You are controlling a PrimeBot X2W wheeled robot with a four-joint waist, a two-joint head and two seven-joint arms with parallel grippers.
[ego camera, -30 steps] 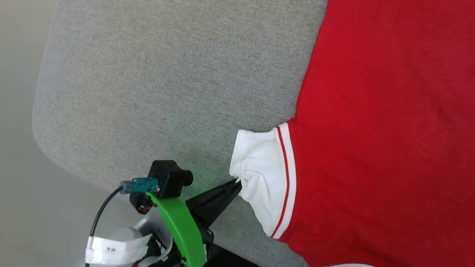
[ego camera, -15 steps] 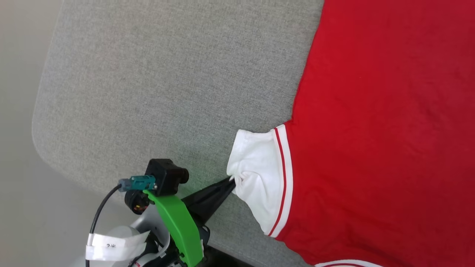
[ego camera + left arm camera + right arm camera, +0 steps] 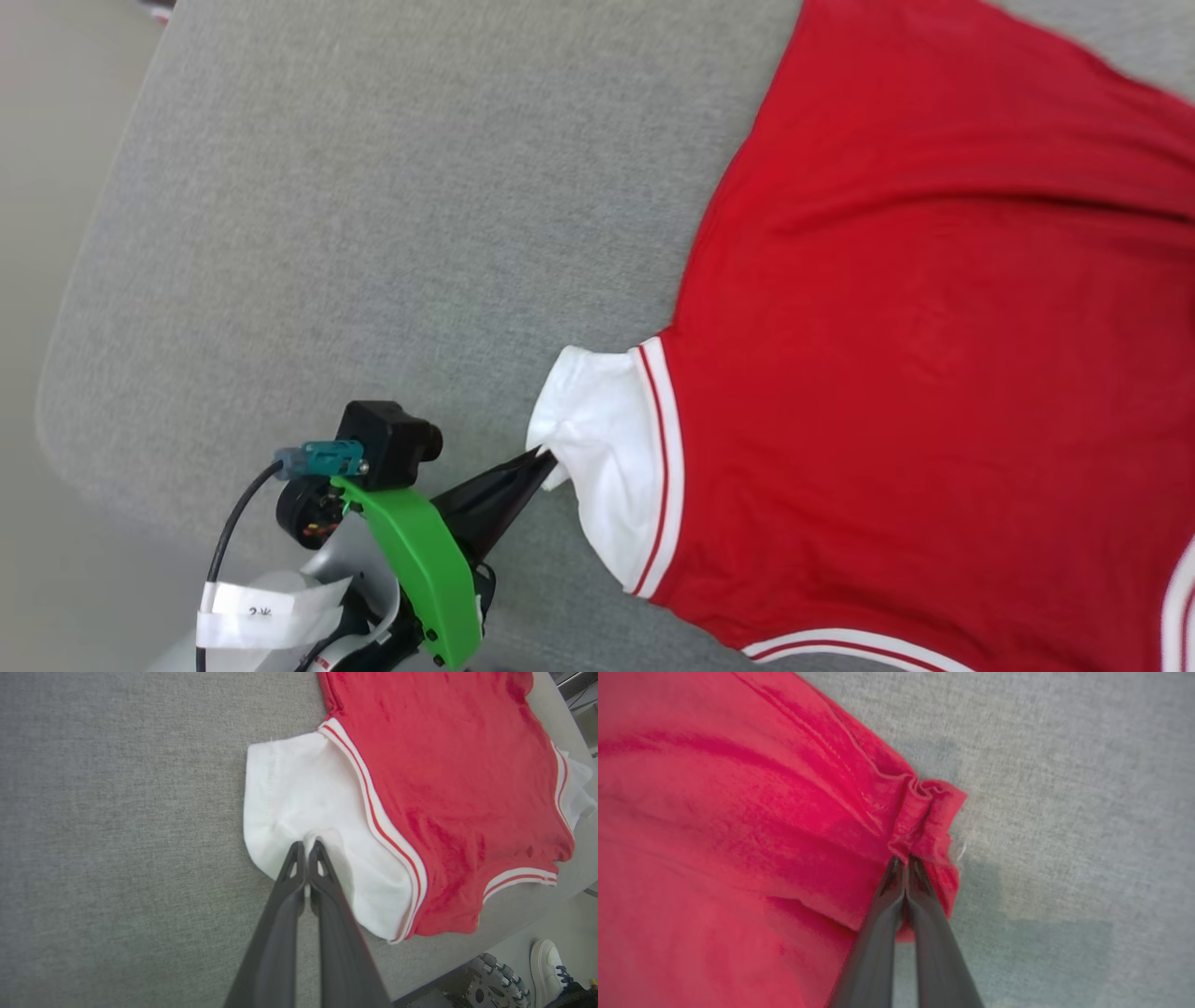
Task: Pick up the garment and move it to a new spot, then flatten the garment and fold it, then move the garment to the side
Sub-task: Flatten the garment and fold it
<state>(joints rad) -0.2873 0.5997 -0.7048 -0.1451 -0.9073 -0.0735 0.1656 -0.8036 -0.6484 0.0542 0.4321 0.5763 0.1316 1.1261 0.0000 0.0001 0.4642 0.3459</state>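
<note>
Left gripper (image 3: 306, 845) pinches the white sleeve (image 3: 299, 788); right gripper (image 3: 906, 859) clamps a bunched red hem corner (image 3: 929, 807) (both shut tight). The garment (image 3: 934, 373) lies on the grey pad (image 3: 373, 233). Hold the left end nearly still and move the right one, staying low.

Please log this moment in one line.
left gripper: shut on white sleeve of red jersey shirt | right gripper: shut on its red edge
</note>
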